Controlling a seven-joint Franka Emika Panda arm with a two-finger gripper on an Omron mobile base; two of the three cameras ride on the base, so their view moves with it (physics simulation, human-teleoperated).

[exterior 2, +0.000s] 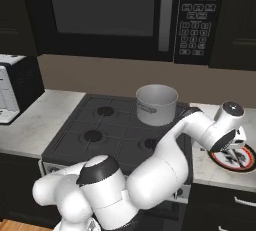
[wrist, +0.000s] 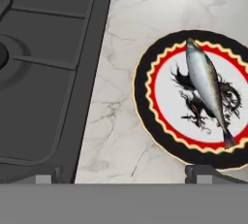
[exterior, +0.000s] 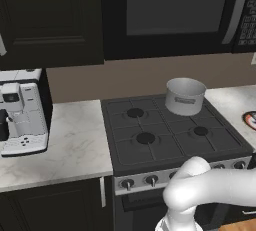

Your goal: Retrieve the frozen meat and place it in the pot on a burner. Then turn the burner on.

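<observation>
The frozen meat (wrist: 206,80) is a silver fish lying on a round plate (wrist: 145,102) with a black and red rim, on the marble counter right of the stove. My gripper (wrist: 126,177) hangs open above the plate's near edge, with nothing between its fingers, and the fish lies up and to the right of it. The silver-grey pot (exterior: 185,96) (exterior 2: 156,105) stands on the back right burner of the stove. A bare burner (exterior: 201,131) lies in front of it. My wrist (exterior 2: 227,125) reaches over the plate (exterior 2: 235,162).
The black stove (wrist: 53,72) borders the plate's counter on the left, with knobs (exterior: 127,183) along its front. A white coffee machine (exterior: 22,117) stands on the left counter. A microwave (exterior 2: 115,10) hangs above the stove.
</observation>
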